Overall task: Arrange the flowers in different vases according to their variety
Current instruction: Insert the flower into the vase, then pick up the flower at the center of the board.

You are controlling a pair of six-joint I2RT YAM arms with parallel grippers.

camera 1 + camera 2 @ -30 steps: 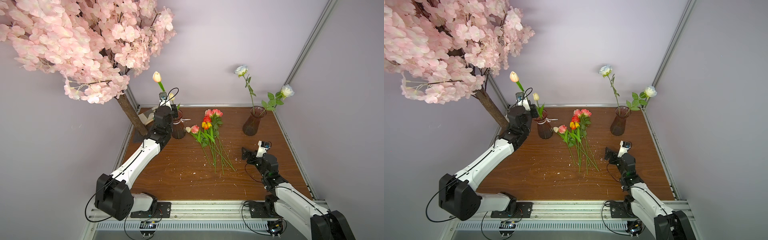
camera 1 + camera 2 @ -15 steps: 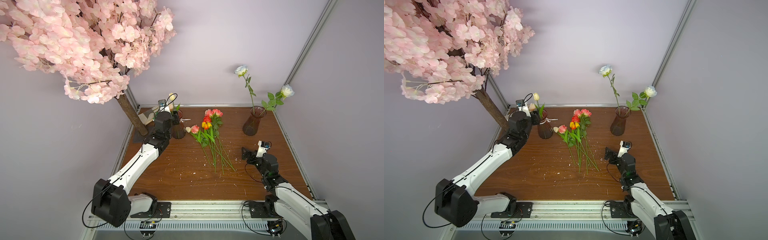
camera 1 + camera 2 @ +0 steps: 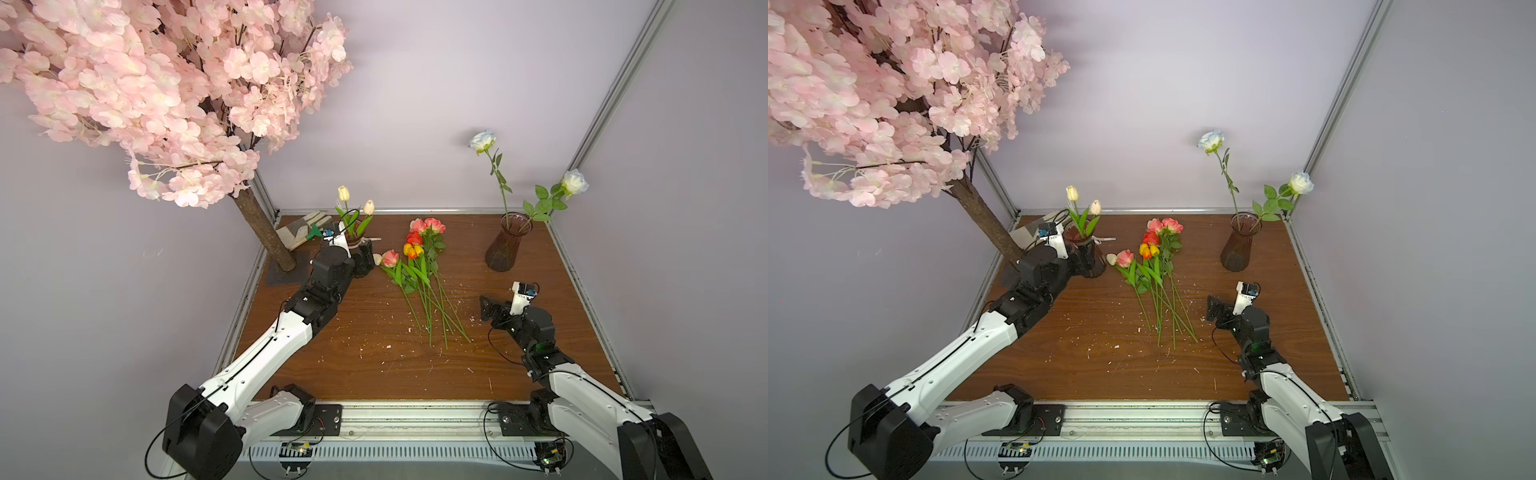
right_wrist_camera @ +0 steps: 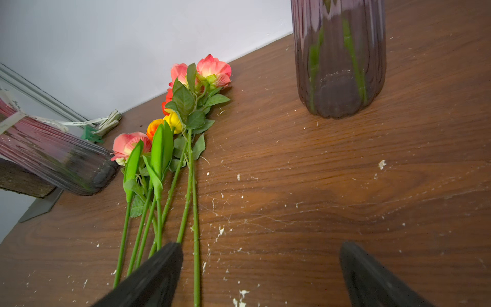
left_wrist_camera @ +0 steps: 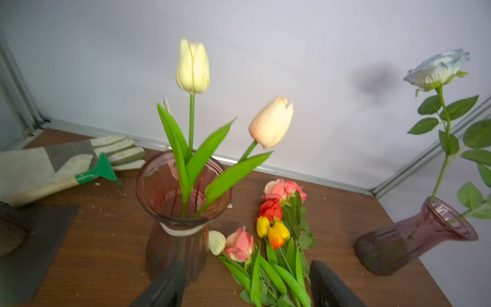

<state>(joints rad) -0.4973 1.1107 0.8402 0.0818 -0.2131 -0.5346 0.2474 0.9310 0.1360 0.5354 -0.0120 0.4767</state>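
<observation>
Stock of the job, as I read it from my station.

Done, item 1: dark reddish-brown ribbed glass vase with a white ribbon at its neck [image 5: 172, 249], upper left of centre in both top views, beside the pink blossom tree [image 3: 166, 95]. It holds two cream tulips [image 5: 193, 66], stems down the neck.

Done, item 2: plain dark reddish-brown ribbed glass vase [image 3: 503, 245], upper right of the wooden table [image 3: 365, 353]. It holds two white leafy roses [image 3: 482, 140].

Outstanding: loose bunch of green-stemmed flowers [image 3: 419, 270], lying flat at mid-frame between the vases. I make out pink roses [image 3: 428, 225], a red rose [image 3: 414, 237], yellow and orange tulips [image 3: 413, 250] and one cream tulip head [image 3: 377, 259]. I judge the sorting under half done.

Left gripper [image 5: 247, 268]: jaws spread, nothing between them, high beside the ribboned vase.

Right gripper [image 4: 260, 247]: jaws spread wide, empty, near the stem ends of the bunch.

Views compared: the top views hide much of the ribboned vase behind my left arm. The left wrist view shows its rim, its ribbon and both stems inside, plus a grey-and-white work glove [image 5: 66, 159] and a green-tipped wooden tool [image 5: 95, 172]. Only the right wrist view shows green stems reaching the plain vase's floor, and the loose stem ends up close.
</observation>
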